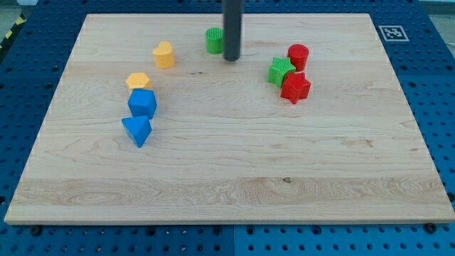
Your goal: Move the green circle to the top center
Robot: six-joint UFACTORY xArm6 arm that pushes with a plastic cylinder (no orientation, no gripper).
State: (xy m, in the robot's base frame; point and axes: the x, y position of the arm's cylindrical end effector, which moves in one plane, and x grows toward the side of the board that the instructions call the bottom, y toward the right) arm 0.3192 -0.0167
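Note:
The green circle [213, 40] is a short green cylinder near the top center of the wooden board [227, 178]. My tip [231, 59] is the lower end of the dark rod coming down from the view's top. It stands just to the right of the green circle and slightly below it, touching or nearly touching its right side. The rod hides the circle's right edge.
A green star [280, 71], a red star [294, 87] and a red cylinder [298, 55] cluster at the right. A yellow heart-like block [163, 55], a yellow hexagon [138, 81], a blue cube-like block [142, 104] and a blue triangle [137, 130] lie at the left.

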